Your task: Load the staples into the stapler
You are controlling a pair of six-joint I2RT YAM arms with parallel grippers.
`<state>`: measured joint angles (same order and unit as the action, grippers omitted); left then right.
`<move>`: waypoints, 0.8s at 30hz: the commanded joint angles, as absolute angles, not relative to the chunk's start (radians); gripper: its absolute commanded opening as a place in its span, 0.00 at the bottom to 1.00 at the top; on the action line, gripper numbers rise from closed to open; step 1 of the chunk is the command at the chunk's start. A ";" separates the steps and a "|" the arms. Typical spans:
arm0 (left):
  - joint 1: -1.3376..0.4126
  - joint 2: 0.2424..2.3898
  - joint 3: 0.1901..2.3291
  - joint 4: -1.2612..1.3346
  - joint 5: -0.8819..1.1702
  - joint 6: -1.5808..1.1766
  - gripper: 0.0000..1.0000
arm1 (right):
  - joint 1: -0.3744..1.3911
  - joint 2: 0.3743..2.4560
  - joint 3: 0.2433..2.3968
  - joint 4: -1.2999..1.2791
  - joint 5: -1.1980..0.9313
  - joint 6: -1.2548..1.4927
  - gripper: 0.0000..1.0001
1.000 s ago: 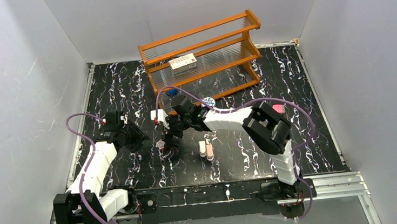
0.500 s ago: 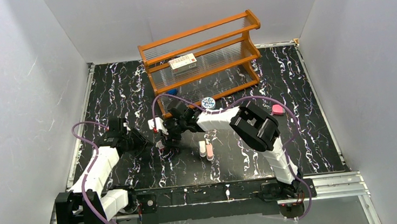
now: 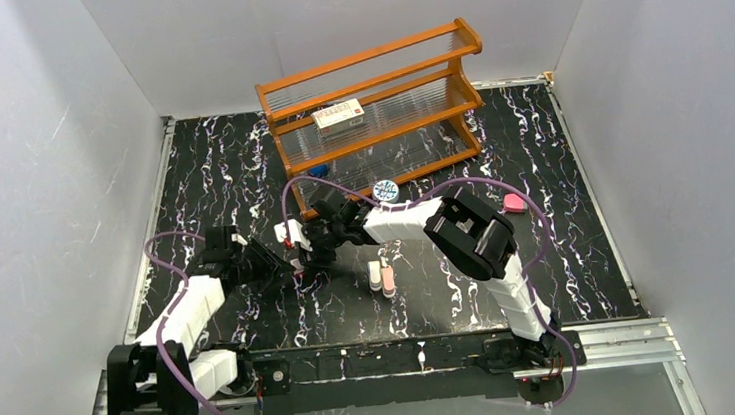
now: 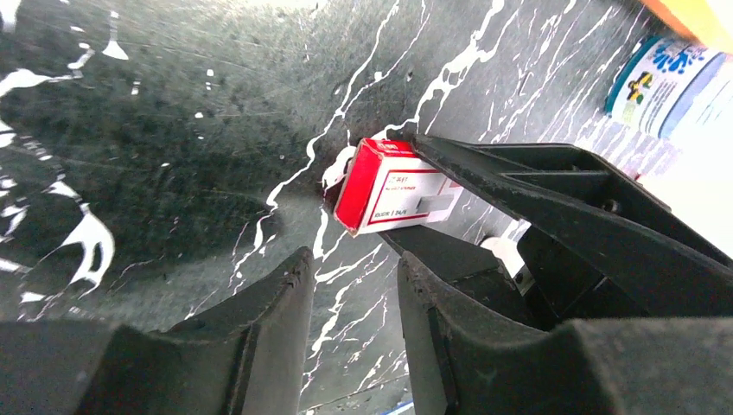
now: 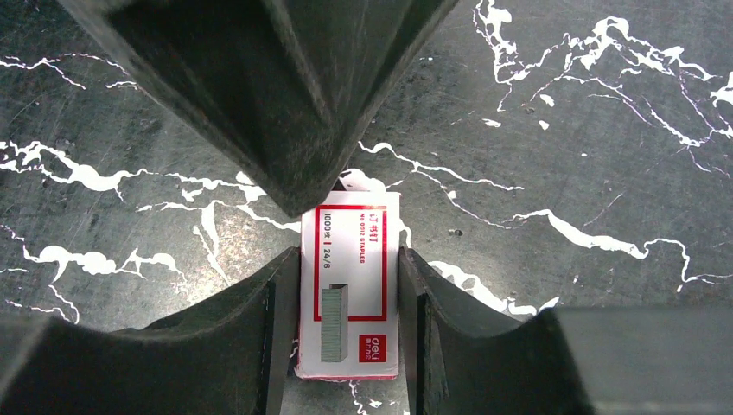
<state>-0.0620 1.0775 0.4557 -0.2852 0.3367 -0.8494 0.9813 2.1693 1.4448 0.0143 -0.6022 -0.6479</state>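
A small red-and-white staple box (image 5: 350, 259) lies flat on the black marbled table (image 3: 239, 158). My right gripper (image 5: 348, 259) comes down over it, and its fingers press against both long sides. In the left wrist view the same box (image 4: 389, 186) sits just ahead of my left gripper (image 4: 353, 259), which is open with only table between its fingers. The left gripper's tip (image 5: 298, 203) reaches the far end of the box. The staples themselves are out of view. The white stapler (image 3: 374, 270) stands to the right of both grippers, apart from them.
A peach mini stapler (image 3: 388, 281) stands beside the white one. An orange rack (image 3: 374, 96) at the back holds a larger red-and-white box (image 3: 339, 117). A round blue-and-white tin (image 3: 388, 192) and a pink object (image 3: 514, 203) lie in front of the rack.
My right gripper's jaws have closed in onto the small box. The left arm has moved right and lower, bringing its gripper up to the box.
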 commanded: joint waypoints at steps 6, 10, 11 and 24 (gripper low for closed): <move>-0.058 1.172 0.412 -0.095 0.445 -0.818 0.26 | 0.978 2.130 1.395 0.082 -0.628 -0.616 0.50; -0.058 1.173 0.395 -0.054 0.431 -0.832 0.26 | 0.977 2.131 1.397 0.082 -0.625 -0.617 0.49; -0.059 1.173 0.393 -0.044 0.429 -0.834 0.26 | 0.978 2.131 1.397 0.081 -0.622 -0.617 0.49; -0.058 1.194 0.362 0.053 0.445 -0.833 0.24 | 0.978 2.141 1.412 0.078 -0.630 -0.603 0.50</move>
